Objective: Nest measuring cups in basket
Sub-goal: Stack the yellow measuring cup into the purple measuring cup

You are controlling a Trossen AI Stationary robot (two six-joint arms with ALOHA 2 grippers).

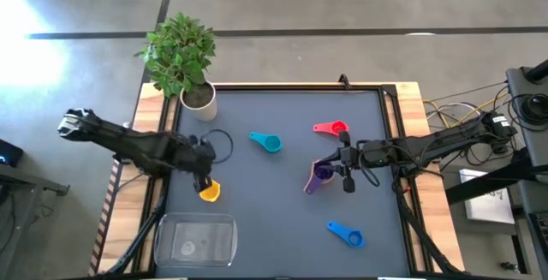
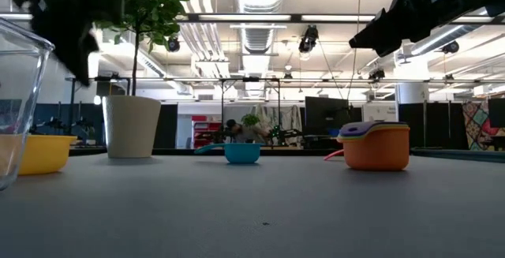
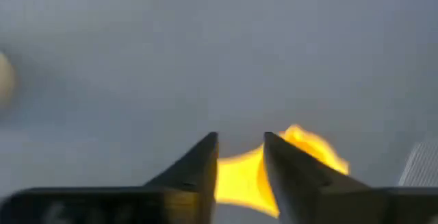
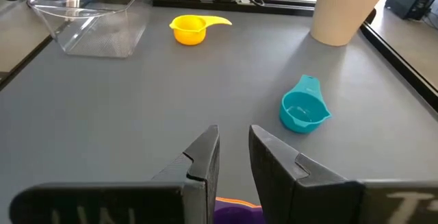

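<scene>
Left tool [image 1: 205, 182] hovers over the grey table [image 1: 274, 220].

Both arms reach in over the table from opposite side edges, stretched out low and roughly level. The left gripper [image 1: 205, 181] sits near the left edge, a bit toward the front, its 2 fingers [image 3: 198, 169] parted with a narrow gap. The right gripper [image 1: 346, 169] hangs around mid-table on the right side, its fingers [image 4: 205, 159] close together with a slim gap.
</scene>
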